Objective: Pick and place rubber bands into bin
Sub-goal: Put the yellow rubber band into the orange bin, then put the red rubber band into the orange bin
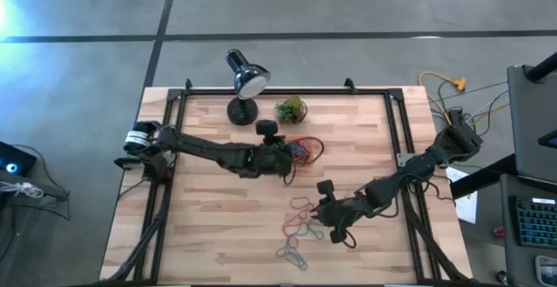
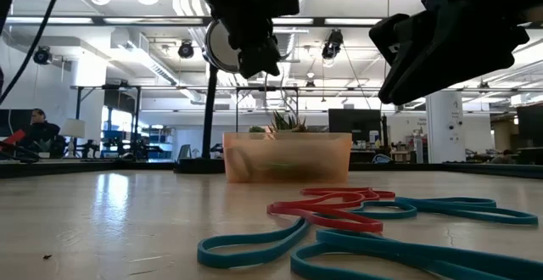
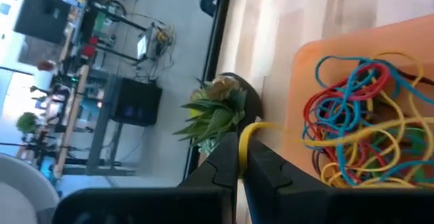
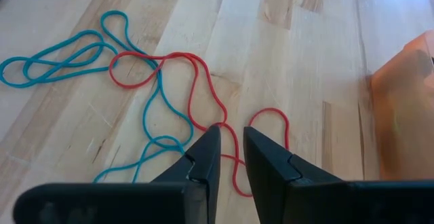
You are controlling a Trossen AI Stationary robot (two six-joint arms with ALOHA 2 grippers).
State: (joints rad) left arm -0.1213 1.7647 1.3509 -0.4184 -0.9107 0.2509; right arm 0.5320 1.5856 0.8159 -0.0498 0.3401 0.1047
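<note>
The bin (image 1: 306,151) is an orange translucent tray on the table's far middle. In the left wrist view it (image 3: 319,47) holds a tangle of red, blue and yellow rubber bands (image 3: 356,125). My left gripper (image 3: 241,144) hangs above the bin's edge (image 2: 288,157), shut on a yellow band. More red and blue-green bands (image 1: 300,224) lie flat on the wood nearer the front (image 2: 356,212). My right gripper (image 4: 231,149) hovers over them (image 4: 163,81) with a narrow gap between its fingers, and a red loop shows below that gap. My left gripper pinches one yellow rubber band (image 3: 252,127) between its two fingers. The band curves out from the fingertips and runs into the pile inside the bin. The fingers themselves hide the exact spot of the pinch.
A black desk lamp (image 1: 246,83) and a small green plant ball (image 1: 291,110) stand just beyond the bin near the far edge. A black frame runs round the table. Bare wood lies to the left of the loose bands.
</note>
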